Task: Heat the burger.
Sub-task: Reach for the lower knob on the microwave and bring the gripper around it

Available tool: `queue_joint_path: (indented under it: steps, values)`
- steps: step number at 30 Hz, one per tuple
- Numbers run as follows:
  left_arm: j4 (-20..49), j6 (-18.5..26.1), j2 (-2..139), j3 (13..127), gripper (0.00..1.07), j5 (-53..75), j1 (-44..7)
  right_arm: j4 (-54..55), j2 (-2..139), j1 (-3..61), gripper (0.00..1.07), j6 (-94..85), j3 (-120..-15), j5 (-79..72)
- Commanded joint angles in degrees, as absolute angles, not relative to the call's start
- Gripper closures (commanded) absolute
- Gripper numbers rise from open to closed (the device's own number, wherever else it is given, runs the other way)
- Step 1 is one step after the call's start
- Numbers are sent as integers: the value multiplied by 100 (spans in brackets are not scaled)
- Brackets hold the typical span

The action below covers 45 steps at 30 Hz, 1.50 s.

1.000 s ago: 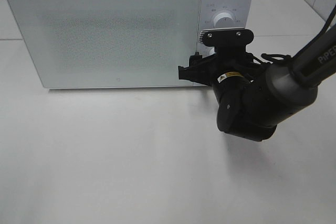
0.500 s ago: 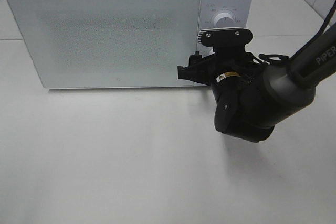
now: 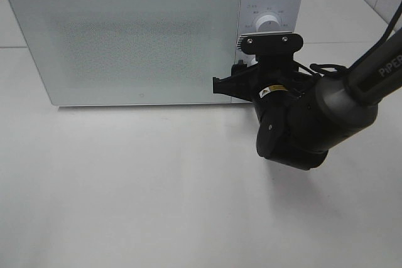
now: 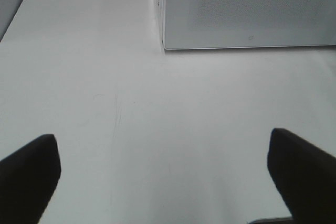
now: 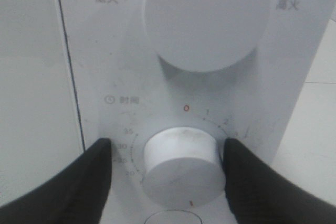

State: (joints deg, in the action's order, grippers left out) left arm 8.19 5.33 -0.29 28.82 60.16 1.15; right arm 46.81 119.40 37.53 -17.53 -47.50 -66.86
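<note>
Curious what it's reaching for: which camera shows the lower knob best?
The right wrist view: the lower knob is close up, framed by the right end effector. From above, the arm mostly hides it; the left wrist view misses it.

White table [image 4: 105,77], microwave [image 4: 247,9] front (speckled door panel) at its far side, left gripper [image 4: 165,177] dark fingertips spread wide.

microwave [image 3: 144,36] on table [image 3: 125,186] | lower dial [image 5: 181,166] below upper dial [image 5: 207,19] | right hand [image 5: 168,149] astride lower dial
</note>
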Motion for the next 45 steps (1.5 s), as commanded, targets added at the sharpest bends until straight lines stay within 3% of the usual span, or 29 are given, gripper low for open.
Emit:
queue_joint_path:
  steps: [1, 2, 3, 4, 6, 8, 21, 45]
  values:
    - [865, 498, -143, 2859, 7, 5942, 126, 4733, 11895, 3753, 73, -1719, -4819, -6761]
    - [865, 498, -143, 2859, 7, 5942, 126, 4733, 11895, 3753, 73, -1719, -4819, -6761]
    - [865, 498, -143, 2859, 7, 5942, 126, 4693, 11895, 3747, 86, -1719, -4819, -6767]
    - [865, 498, -143, 2859, 7, 5942, 126, 4693, 11895, 3747, 86, -1719, -4819, -6767]
    - [865, 498, -143, 2859, 7, 5942, 126, 4675, 11895, 3747, 103, -1719, -4819, -6767]
    - [865, 498, -143, 2859, 7, 5942, 126, 4589, 11895, 3747, 107, -1719, -4819, -6784]
    - [865, 498, -143, 2859, 7, 5942, 126, 4251, 11895, 3747, 107, -1301, -4819, -7173]
    - [865, 498, -143, 2859, 7, 5942, 126, 3037, 11895, 3747, 107, 5896, -4819, -6979]
